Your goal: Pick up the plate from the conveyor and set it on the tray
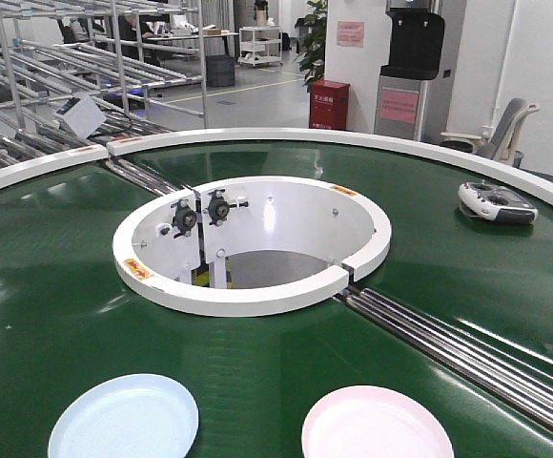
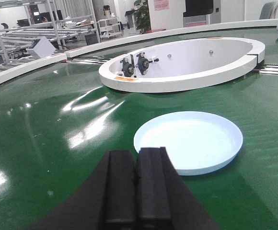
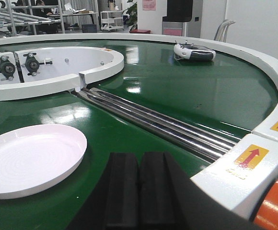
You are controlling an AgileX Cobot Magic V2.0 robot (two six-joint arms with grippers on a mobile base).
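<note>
Two plates lie flat on the dark green conveyor [image 1: 57,286]: a pale blue plate [image 1: 124,417] at the near left and a pale pink plate [image 1: 377,425] at the near right. In the left wrist view the blue plate [image 2: 188,140] sits just ahead and right of my left gripper [image 2: 137,155], which is shut and holds nothing. In the right wrist view the pink plate [image 3: 28,158] lies ahead and left of my right gripper [image 3: 139,158], also shut with nothing in it. Neither gripper touches a plate. The tray is out of view.
The white central ring [image 1: 253,243] with black bearings stands mid-belt. Steel roller strips [image 1: 458,353] run from it to the near right. A grey remote controller [image 1: 497,201] rests on the belt at the far right. The white outer rim [image 3: 247,165] is right of my right gripper.
</note>
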